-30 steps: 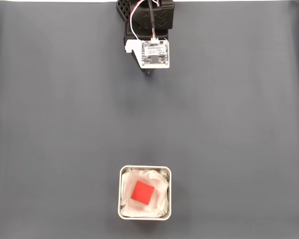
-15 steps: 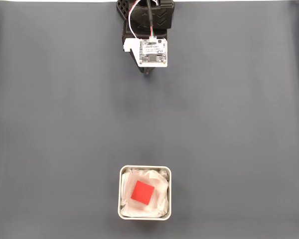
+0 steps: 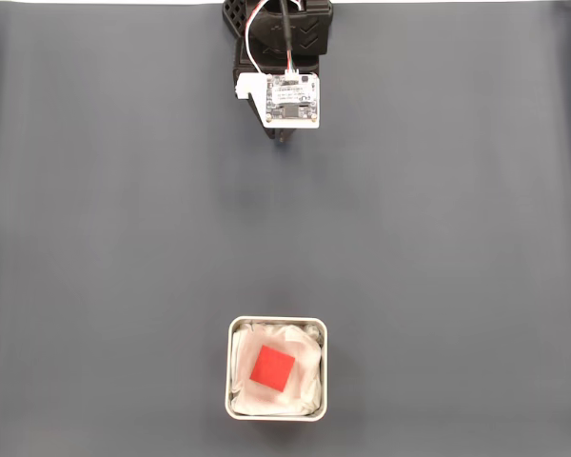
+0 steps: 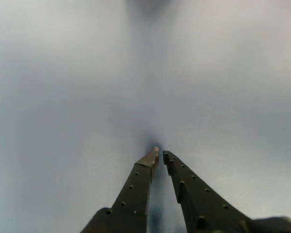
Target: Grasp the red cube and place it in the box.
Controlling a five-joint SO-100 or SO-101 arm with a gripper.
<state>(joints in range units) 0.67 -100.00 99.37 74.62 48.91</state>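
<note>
The matte red cube [image 3: 272, 368] sits on crumpled white padding in the square metal box [image 3: 277, 324], well apart at 6 o'clock from the gripper [image 4: 160, 153], whose fingers are nearly pressed together, empty.

In the fixed view the cube [image 3: 272, 368] lies in the box [image 3: 277, 325], well below the arm [image 3: 284, 67].

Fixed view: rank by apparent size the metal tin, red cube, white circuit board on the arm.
1. Square metal tin with white padding
2. White circuit board on the arm, though it sits nearer the camera
3. Small red cube
</note>
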